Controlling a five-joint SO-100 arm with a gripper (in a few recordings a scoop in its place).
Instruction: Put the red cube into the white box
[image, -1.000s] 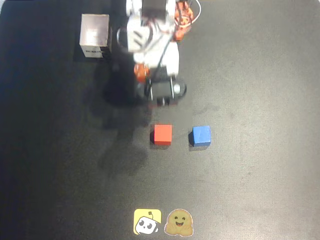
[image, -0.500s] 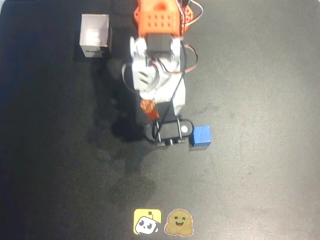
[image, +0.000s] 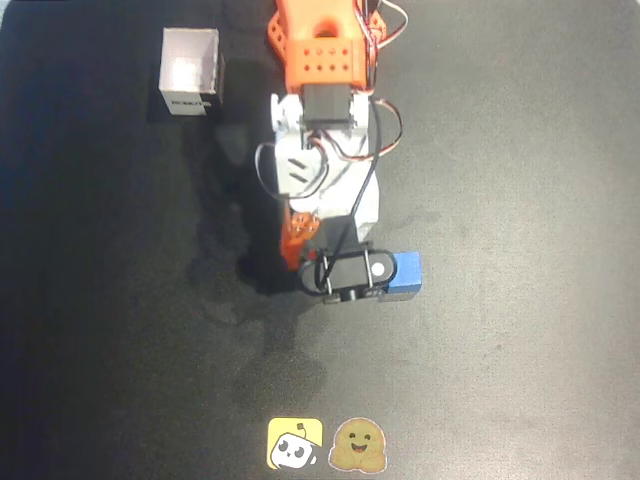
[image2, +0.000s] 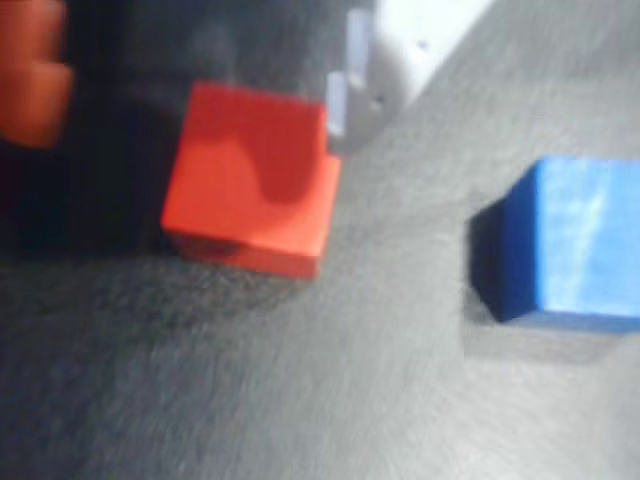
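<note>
Surface: a dark mat (image: 520, 150) carries everything in the overhead view.
Arm: an orange and white arm (image: 325, 130) reaches from the top edge down toward the middle of the surface; its black wrist part sits just left of the blue cube.
Pincer: in the wrist view the pincer (image2: 195, 90) straddles the red cube, with a blurred orange finger (image2: 35, 75) at the upper left and a white finger (image2: 365, 90) at the cube's upper right corner. The fingers stand spread apart, wider than the cube; the orange one is clear of the cube, while the white one is at the cube's edge, and I cannot tell whether it touches.
Red cube: the red cube (image2: 250, 180) rests on the surface between the two fingers in the wrist view, not lifted.
Blue cube: the blue cube (image2: 575, 245) sits on the surface to the right of the red cube, apart from it; in the overhead view the blue cube (image: 406, 275) is partly covered by the wrist.
White box: the white box (image: 190, 72) stands at the upper left of the overhead view, well apart from the cubes, open side up, with a dark label on its lower wall.
Stickers: a yellow sticker (image: 294, 443) and a brown smiling sticker (image: 357, 445) lie side by side near the bottom edge.
</note>
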